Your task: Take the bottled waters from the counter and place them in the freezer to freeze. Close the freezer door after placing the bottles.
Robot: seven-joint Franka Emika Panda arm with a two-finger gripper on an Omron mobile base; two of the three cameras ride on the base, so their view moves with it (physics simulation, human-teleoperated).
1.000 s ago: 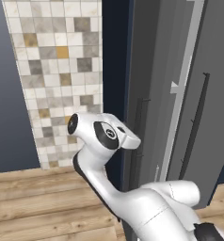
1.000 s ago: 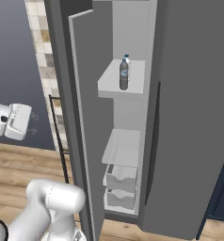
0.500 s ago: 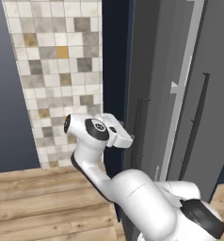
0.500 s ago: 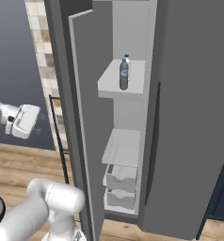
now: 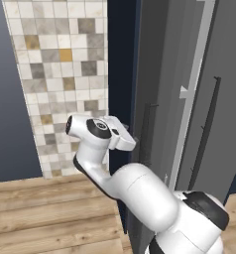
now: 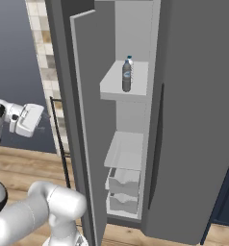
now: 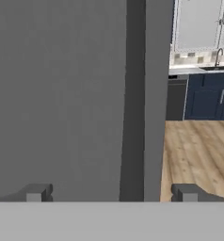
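While the freezer stands open, the scene reads as follows.

Bottled waters: one dark smoky grey bottle [image 6: 127, 75] stands upright on the upper white shelf [image 6: 117, 88] inside the freezer [image 6: 131, 144], near the shelf's middle; a blue cap [image 6: 130, 58] shows just behind its top, and whether that belongs to a second bottle cannot be told.

Freezer: tall narrow compartment with a pale interior; below the upper shelf sit a lower shelf [image 6: 125, 149] and two white drawers [image 6: 123, 181], one above the other.

Freezer door: the grey panel [image 6: 90, 120] is swung out, partly open, its edge toward the right base camera; a thin dark bar handle [image 6: 58, 139] runs down its outer face.

Gripper: the gripper [image 7: 111, 193] has its fingers [image 7: 36, 193] spread wide apart with nothing between them; in the hand view it faces the flat grey door face [image 7: 57, 94] close up, the door's edge [image 7: 156, 94] just right of centre.

Arm: the white hand [image 6: 27, 119] sits on the outer side of the door, near the handle, apart from the panel in the right base view.

Surroundings: tiled wall [image 5: 60, 74] to the left, wooden floor [image 5: 45, 208] below, navy cabinets [image 7: 210, 101] far off in the hand view.
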